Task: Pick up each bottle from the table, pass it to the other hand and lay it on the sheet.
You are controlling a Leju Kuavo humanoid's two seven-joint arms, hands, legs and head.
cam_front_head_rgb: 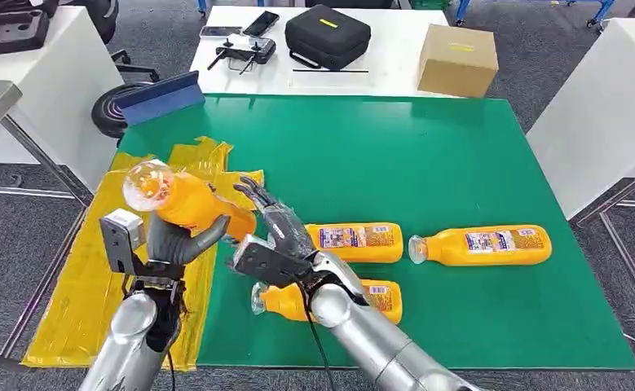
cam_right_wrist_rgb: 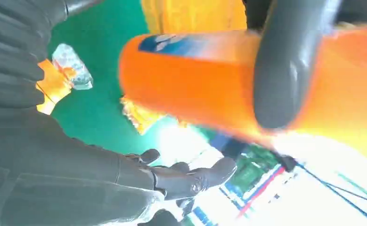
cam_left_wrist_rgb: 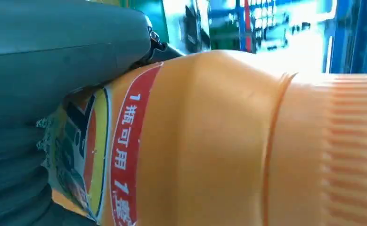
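Note:
My left hand grips an orange bottle above the yellow sheet, clear cap end pointing up and away to the left. In the left wrist view the bottle lies against the grey thumb. My right hand is beside the bottle's base with its fingers spread, holding nothing. The right wrist view shows its fingers apart from the bottle. Three more orange bottles lie on the green table: one in the middle, one to the right, and one partly under my right arm.
Behind the green table stands a white table with a black case, a cardboard box and a controller. A blue board leans at the far left corner. White tables flank both sides.

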